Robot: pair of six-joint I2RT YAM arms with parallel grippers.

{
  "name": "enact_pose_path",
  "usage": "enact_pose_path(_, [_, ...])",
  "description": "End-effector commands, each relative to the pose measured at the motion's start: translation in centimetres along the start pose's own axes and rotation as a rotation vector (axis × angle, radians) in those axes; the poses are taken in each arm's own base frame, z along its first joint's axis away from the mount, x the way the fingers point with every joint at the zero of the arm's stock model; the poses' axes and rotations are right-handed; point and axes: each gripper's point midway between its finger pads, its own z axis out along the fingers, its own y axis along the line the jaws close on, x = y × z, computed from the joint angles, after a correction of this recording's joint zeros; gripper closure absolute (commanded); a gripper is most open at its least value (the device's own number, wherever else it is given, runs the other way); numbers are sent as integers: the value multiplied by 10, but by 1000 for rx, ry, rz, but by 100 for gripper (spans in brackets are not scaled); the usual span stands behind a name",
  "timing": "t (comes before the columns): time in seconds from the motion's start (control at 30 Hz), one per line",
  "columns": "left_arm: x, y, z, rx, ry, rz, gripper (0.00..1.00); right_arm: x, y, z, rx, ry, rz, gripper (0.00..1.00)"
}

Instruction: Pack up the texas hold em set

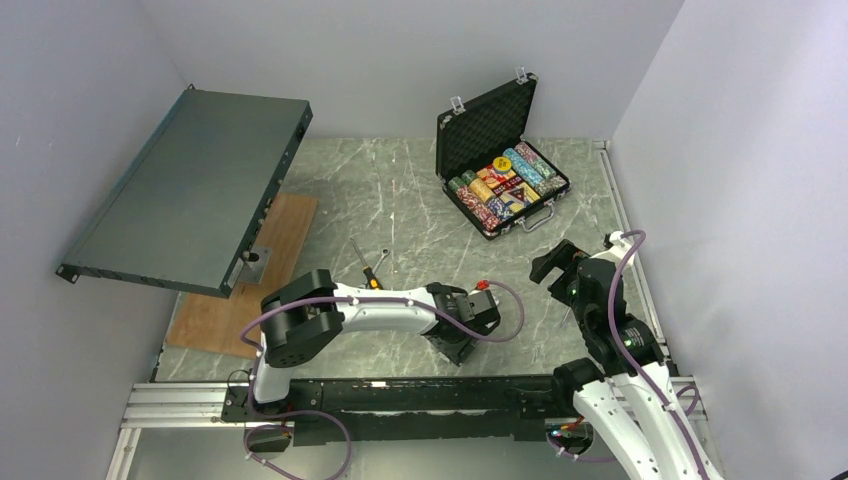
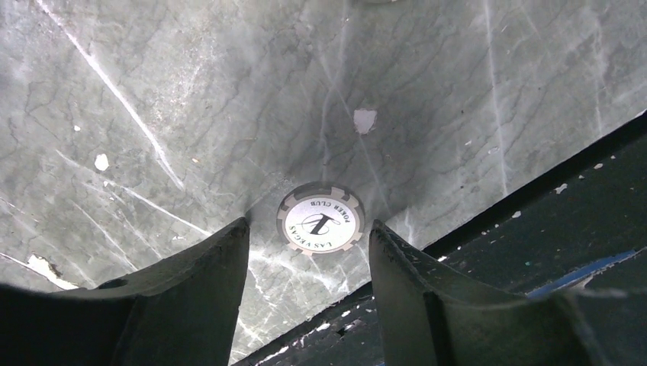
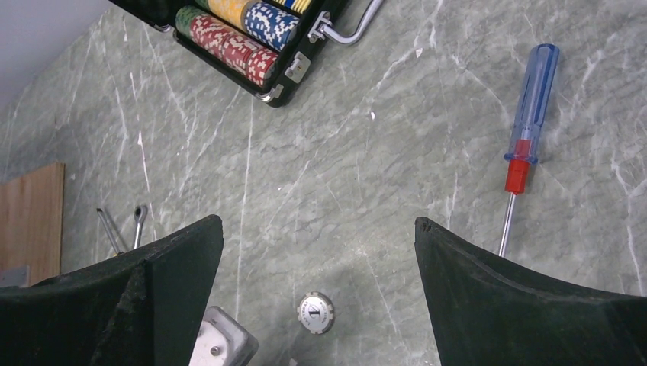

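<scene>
Left jaws part-open astride a white poker chip [image 2: 320, 219], not touching (right jaws wide open, empty)

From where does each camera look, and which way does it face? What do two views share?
Top external: above and behind the arm bases, facing down and forward over the table; shows left arm, right arm, open briefcase.
Left wrist: on the left arm, facing down at a white chip between the open fingers of the left end effector.
Right wrist: on the right arm, facing down toward the briefcase, past the wide-open right end effector.
Shared: top external and right wrist views show the briefcase.
</scene>
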Motion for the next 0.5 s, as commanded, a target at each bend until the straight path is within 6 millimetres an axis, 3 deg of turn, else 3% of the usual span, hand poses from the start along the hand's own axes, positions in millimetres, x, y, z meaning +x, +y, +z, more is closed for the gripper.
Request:
enact_pose_path(0.0, [-2, -6, 2, -28, 1, 21, 38, -4, -3, 1, 21, -18, 8, 3])
enact_pose_path(0.17, [1, -8, 6, -31, 17, 25, 40, -5, -3, 0, 19, -24, 14, 3])
enact_pose_path(0.47, [18, -11, 18, -53, 60, 27, 55, -3, -1, -1, 0, -17, 13, 3])
